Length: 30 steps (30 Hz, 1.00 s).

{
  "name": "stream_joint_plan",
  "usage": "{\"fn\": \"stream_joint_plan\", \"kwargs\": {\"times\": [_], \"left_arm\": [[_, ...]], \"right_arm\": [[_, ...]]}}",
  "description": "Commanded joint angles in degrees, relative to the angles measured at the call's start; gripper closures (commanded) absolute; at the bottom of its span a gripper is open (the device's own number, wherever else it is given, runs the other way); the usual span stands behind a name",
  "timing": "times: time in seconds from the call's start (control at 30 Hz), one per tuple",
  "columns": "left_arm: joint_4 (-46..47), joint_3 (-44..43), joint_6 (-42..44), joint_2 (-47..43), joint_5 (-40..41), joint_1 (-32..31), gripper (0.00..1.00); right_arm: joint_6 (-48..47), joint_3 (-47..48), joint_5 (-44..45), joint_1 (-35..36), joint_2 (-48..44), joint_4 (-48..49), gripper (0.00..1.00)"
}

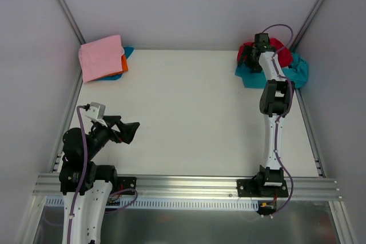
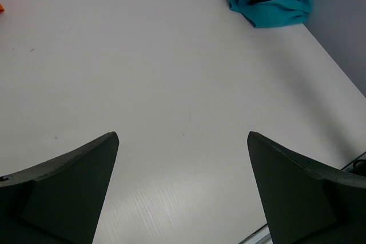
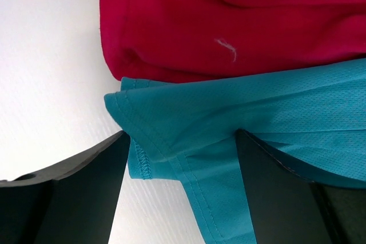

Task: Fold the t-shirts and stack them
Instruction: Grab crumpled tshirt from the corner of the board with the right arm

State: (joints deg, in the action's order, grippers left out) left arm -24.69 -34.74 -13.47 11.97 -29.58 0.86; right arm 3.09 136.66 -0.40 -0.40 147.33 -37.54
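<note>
Lying rumpled — teal t-shirt (image 3: 229,112), fine mesh; red t-shirt (image 3: 240,27) touching.

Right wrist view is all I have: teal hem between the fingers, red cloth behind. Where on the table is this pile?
Observer: Far right corner of the table. The teal shirt and red shirt lie crumpled together there, with the right gripper over them.
Operator: Left arm?
Observer: Left gripper is near its base on the left, open and empty, well away from any cloth.
Operator: Any stack started?
Observer: Far left corner has a folded pink shirt on top, with the orange shirt and blue shirt showing at its edges underneath.
</note>
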Motion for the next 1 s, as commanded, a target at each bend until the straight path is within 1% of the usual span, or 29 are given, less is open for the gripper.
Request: {"fn": "stream_joint_plan", "kwargs": {"times": [0.0,0.07,0.1,0.13,0.17,0.27,0.4,0.5,0.63,0.77,0.97], "left_arm": [[2.1,0.4,0.1,-0.8,-1.4,0.7,0.01],[2.1,0.4,0.1,-0.9,-1.3,0.8,0.01],[2.1,0.4,0.1,-0.9,-1.3,0.8,0.01],[2.1,0.4,0.1,-1.0,-1.4,0.9,0.01],[2.1,0.4,0.1,-1.0,-1.4,0.9,0.01],[2.3,0.4,0.1,-1.0,-1.3,0.9,0.01],[2.3,0.4,0.1,-1.2,-1.5,1.2,0.01],[2.5,0.5,0.1,-1.2,-1.9,1.8,0.01],[2.5,0.6,0.0,-1.3,-2.3,1.9,0.01],[2.6,0.6,-0.1,-1.3,-2.5,1.9,0.01],[2.6,0.6,-0.1,-1.2,-2.5,1.9,0.01]], "right_arm": [[2.9,2.6,-1.0,-0.5,0.1,-0.8,0.21],[3.5,2.4,-0.8,-0.5,0.2,-0.7,0.23],[3.6,2.3,-0.9,-0.5,0.2,-0.6,0.31],[3.8,2.2,-0.7,-0.6,0.3,-0.6,0.5],[4.0,2.2,-0.7,-0.6,0.3,-0.6,0.64],[4.8,1.9,-0.2,-0.8,0.2,-0.8,1.0],[4.9,1.2,-0.3,-0.9,-0.4,-0.9,1.0],[4.2,-0.4,-2.0,-0.6,-1.9,-1.0,1.0],[2.5,-6.0,-4.4,0.3,-6.4,-0.4,1.0],[2.1,-11.0,-8.3,4.1,-12.0,-1.0,1.0],[1.6,-11.3,-12.6,10.1,-17.1,-4.6,1.0]]}}
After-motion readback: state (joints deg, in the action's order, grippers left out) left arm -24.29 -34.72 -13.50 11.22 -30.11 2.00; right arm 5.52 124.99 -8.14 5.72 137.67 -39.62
